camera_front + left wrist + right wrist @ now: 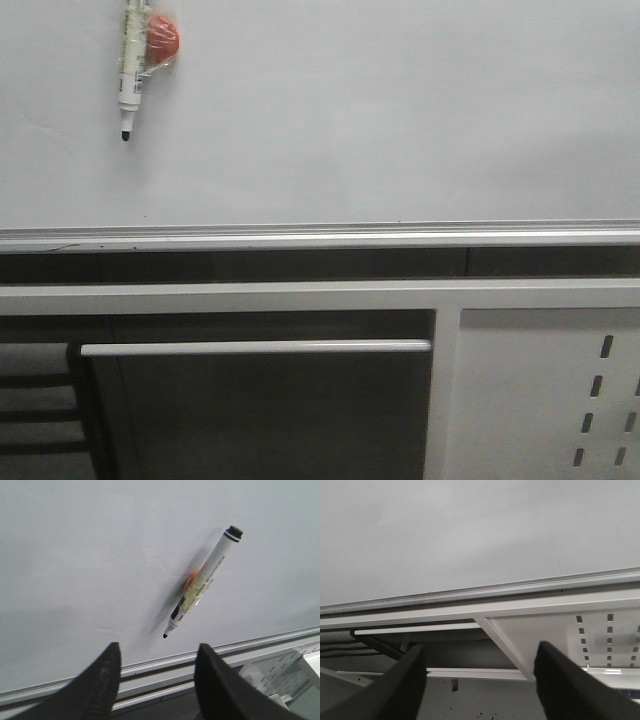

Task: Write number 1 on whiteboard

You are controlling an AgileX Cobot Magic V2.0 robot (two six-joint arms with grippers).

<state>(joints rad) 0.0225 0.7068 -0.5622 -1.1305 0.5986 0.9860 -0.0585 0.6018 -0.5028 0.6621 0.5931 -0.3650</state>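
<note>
With no stroke yet on the whiteboard (380,120), the capless marker (130,70) hung by its red magnet (162,38) near the board's upper left, so the spread, empty left gripper (157,680) likely had to grasp it next, while the right gripper (480,690) also gaped empty.

Below the board we see a white metal frame (300,296) w/ a horizontal crossbar, a pale rail (255,347) under it and dark shadowed space behind. At right, a white perforated panel (560,400) w/ slanted slots. A dark slatted rack stands beneath the frame. Light is even, dim, greyish.
</note>
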